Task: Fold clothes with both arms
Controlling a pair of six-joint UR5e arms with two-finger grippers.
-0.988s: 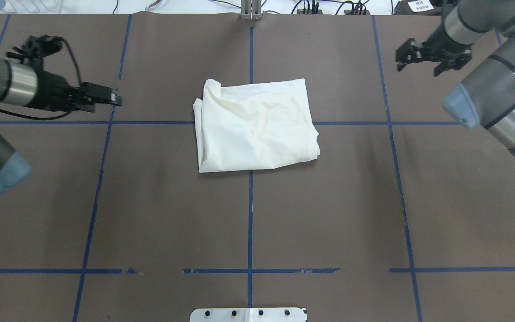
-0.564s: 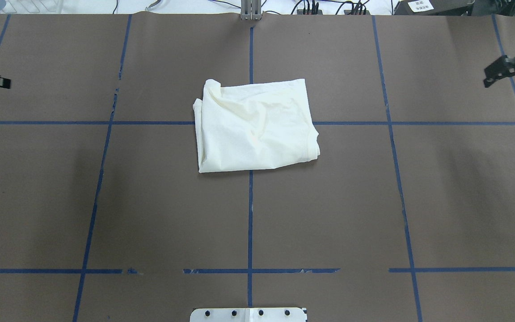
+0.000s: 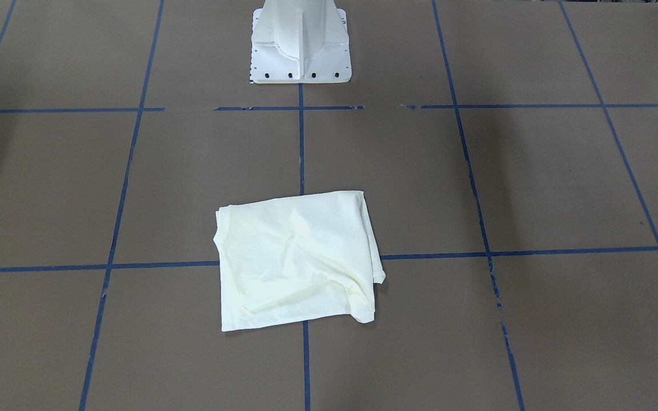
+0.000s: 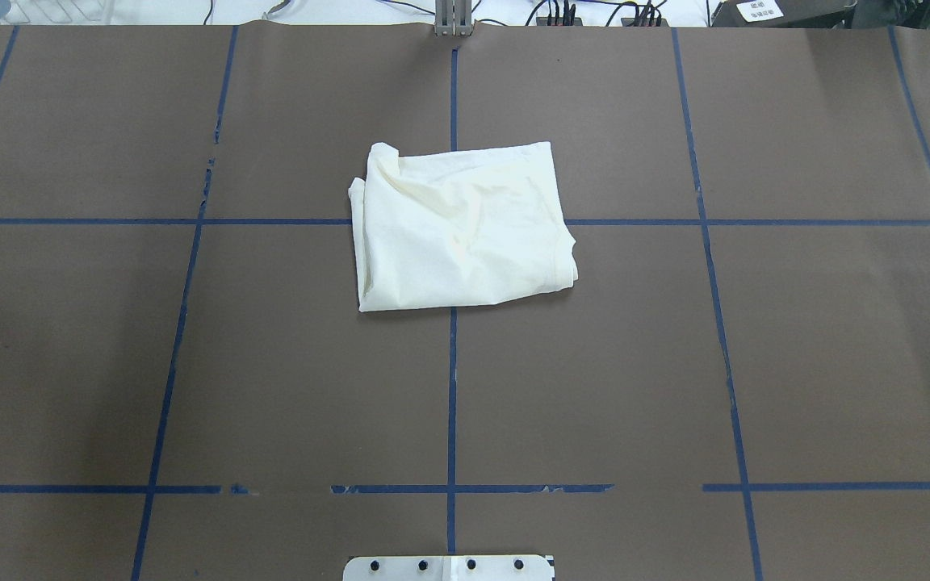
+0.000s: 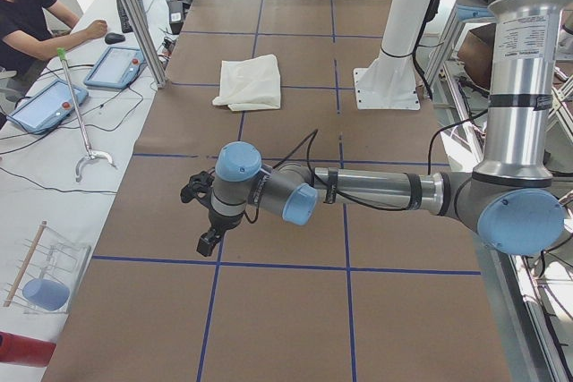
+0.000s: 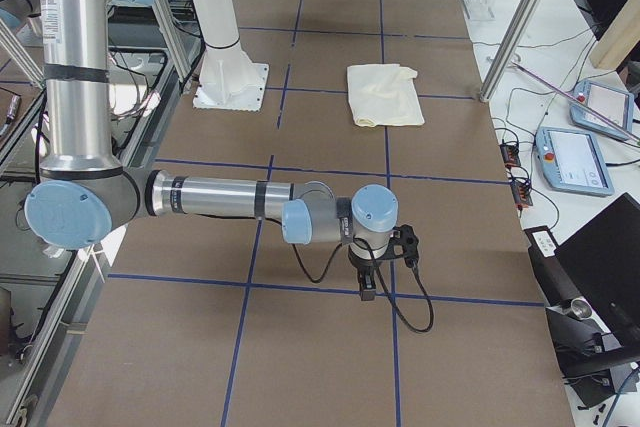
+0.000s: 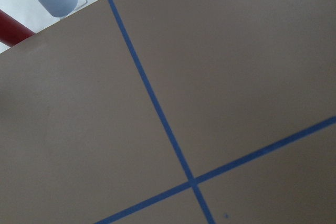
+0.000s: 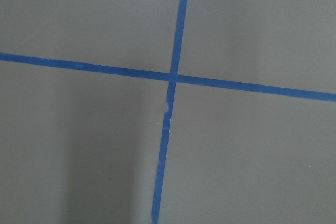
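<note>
Cream-white T-shirt (image 4: pixel 461 238) folded roughly square, plain side up, mid brown table (image 4: pixel 836 363) | left gripper (image 5: pixel 206 244) well away, pointing down (finger spread: can't tell from here) | right gripper (image 6: pixel 366 290) at the opposite end, also pointing down, can't tell either

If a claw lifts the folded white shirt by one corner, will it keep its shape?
The shirt is probably floppy: soft creases cross its top. Lifted by one corner, its loose layers would likely sag and unfold. It looks thin and light, so a push may bunch it rather than slide it whole.
</note>
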